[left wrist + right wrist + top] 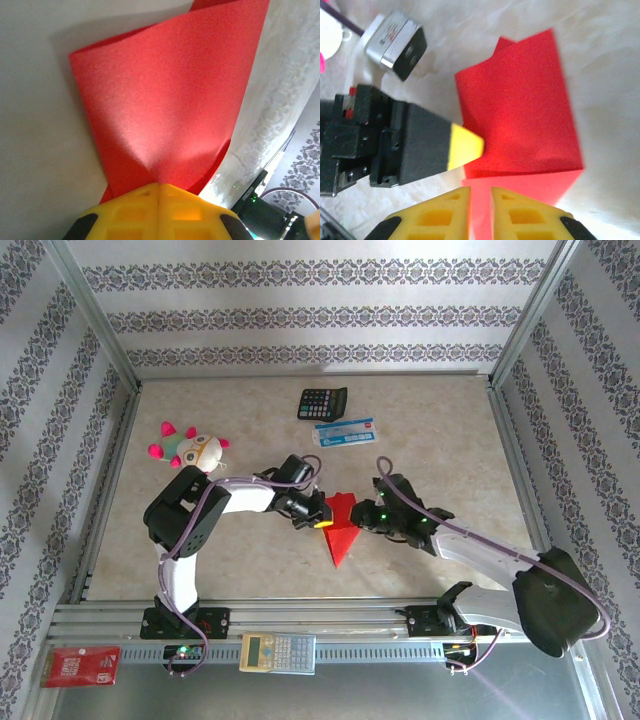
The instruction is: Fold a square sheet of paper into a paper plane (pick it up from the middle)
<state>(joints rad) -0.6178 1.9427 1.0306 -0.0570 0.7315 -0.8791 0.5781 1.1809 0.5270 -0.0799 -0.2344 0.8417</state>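
Note:
The red sheet of paper [340, 532] lies mid-table, folded into a pointed shape with its tip toward the near edge. In the left wrist view the red paper [165, 100] curves up off the table, and my left gripper [159, 186] is shut on its near edge. From above, the left gripper [317, 521] is at the paper's left side and the right gripper [364, 516] at its right side. In the right wrist view the paper [520, 115] shows one flap folded over, and my right gripper [480, 192] stands narrowly open over the lower flap. The left fingertip [465, 147] touches the paper's left edge.
A black calculator [322, 402] and a blue-white packet [345, 432] lie toward the back. A plush toy [190, 448] sits at the left. On the front rail are a grey calculator [278, 651] and a small red printed packet [82, 665].

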